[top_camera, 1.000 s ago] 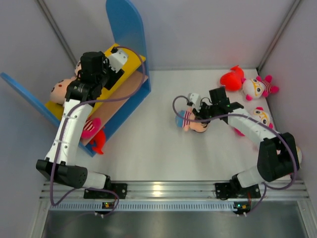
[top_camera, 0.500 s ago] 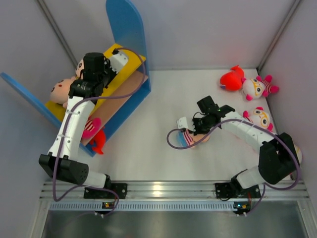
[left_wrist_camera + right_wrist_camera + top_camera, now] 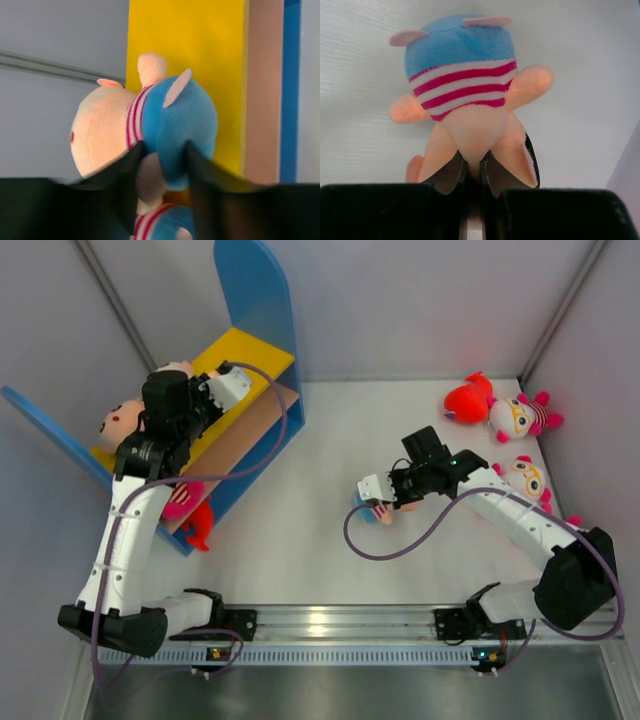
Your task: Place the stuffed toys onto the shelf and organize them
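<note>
The shelf lies tipped at the left, with blue side panels (image 3: 252,290), a yellow board (image 3: 245,350) and a tan board (image 3: 240,430). My left gripper (image 3: 205,388) is over the yellow board. In the left wrist view its jaws (image 3: 162,155) are opening around a foot of a peach-faced striped doll (image 3: 175,115) lying against the yellow board (image 3: 210,40). A second peach-faced doll (image 3: 118,420) lies beside it. My right gripper (image 3: 385,498) is shut on the head of another striped doll (image 3: 376,512), which also shows in the right wrist view (image 3: 462,65), over the white table mid-right.
A red plush (image 3: 466,400) and a white-faced doll with glasses (image 3: 520,418) lie at the far right corner, and another white-faced doll (image 3: 526,476) lies nearer. A pink toy (image 3: 183,498) and a red toy (image 3: 198,530) sit at the shelf's near end. Grey walls enclose the table.
My right gripper has turned the striped doll and raised it a little. My left gripper has drawn back to the left along the yellow board.
</note>
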### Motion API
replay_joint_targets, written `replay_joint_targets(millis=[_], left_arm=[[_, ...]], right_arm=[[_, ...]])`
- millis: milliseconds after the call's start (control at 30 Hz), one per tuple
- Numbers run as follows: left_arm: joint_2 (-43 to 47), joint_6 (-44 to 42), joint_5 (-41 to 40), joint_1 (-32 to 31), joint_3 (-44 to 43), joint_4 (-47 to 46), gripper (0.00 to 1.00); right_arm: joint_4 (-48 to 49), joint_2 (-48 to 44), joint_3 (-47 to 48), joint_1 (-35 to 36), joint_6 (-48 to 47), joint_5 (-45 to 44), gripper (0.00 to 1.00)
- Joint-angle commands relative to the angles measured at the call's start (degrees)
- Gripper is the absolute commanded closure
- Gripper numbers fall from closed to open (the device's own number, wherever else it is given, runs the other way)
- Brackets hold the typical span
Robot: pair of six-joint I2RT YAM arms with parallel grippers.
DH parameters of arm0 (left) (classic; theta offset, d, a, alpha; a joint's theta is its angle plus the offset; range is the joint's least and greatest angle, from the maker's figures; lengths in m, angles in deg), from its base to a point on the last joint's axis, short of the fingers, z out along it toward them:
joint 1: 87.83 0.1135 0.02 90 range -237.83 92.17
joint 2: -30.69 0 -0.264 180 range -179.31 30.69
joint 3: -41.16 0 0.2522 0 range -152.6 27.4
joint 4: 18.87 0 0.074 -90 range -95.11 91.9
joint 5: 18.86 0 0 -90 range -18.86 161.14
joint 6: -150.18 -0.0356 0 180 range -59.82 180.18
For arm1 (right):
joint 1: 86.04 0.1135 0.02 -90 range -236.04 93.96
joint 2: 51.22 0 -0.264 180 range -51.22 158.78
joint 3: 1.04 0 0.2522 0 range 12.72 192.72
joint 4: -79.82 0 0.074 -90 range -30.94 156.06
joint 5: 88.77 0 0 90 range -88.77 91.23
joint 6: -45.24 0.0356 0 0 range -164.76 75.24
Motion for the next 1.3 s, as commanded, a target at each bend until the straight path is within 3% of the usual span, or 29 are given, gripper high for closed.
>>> replay_joint_targets(millis=[0, 100, 133, 233, 333, 467, 500, 567, 633, 833, 933, 1033, 1133, 1267], left_arm=[[0.85, -2.1, 1.16, 0.32, 1.26, -1.16, 0.43], [1.56, -2.36, 1.95, 0.32, 0.99, -0.89, 0.13], [1.64, -2.19, 2.3, 0.32, 0.38, -0.89, 0.11], [1.47, 0.08, 5.1, 0.32, -3.03, 0.68, 0.11], [0.33, 4.39, 14.23, 0.32, -10.92, 4.63, 0.13], [-0.99, 6.17, 35.65, 0.23, -16.76, 16.29, 0.15], [0.14, 1.38, 49.01, 0.15, -12.24, 21.64, 0.14], [0.93, -1.63, 52.83, -0.03, -7.41, 22.48, 0.12], [1.47, -4.54, 53.1, -0.47, -3.33, 23.71, 0.01], [4.02, -9.48, 56.01, -3.1, 3.1, 27.5, 0.01], [4.02, -9.39, 54.51, -4.77, 4.51, 27.5, 0.02], [3.4, -9.57, 52.67, -8.1, 5.3, 28.64, 0.01], [3.31, -9.22, 48.98, -14.24, 6.26, 28.46, 0.01], [3.31, -9.22, 47.83, -14.79, 6.27, 28.46, 0.01]], right_arm=[[-1.08, -1.08, 3.74, 0.92, -2.89, 1.3, 0.99], [-0.64, -2.21, 4.36, 0.93, -3.85, 2.53, 0.99], [-0.38, -2.57, 4.88, 0.93, -4.29, 2.7, 0.99], [-0.9, -3.18, 7.77, 0.66, -5.26, 5.94, 1.0], [-0.9, -3.54, 11.37, -0.13, -6.75, 11.13, 1.0], [-4.41, -0.38, 18.5, -0.39, -8.6, 18.23, 1.0], [-4.16, 0.41, 20.51, -0.31, -9.21, 24.44, 1.0], [-3.54, 0.94, 21.49, -0.3, -9.39, 28.33, 1.0], [-3.19, 1.47, 22.37, -0.13, -9.39, 31.87, 1.0], [-2.31, 3.58, 23.61, 3.73, -10.01, 32.77, 1.0], [-0.29, 4.99, 23.43, 6.54, -9.57, 31.62, 1.0], [3.21, 7.0, 24.39, 8.92, -7.55, 36.1, 1.0], [6.13, 9.2, 25.88, 9.71, -5.35, 35.76, 1.0], [4.46, 12.1, 28.7, 10.68, -5.97, 36.63, 1.0]])
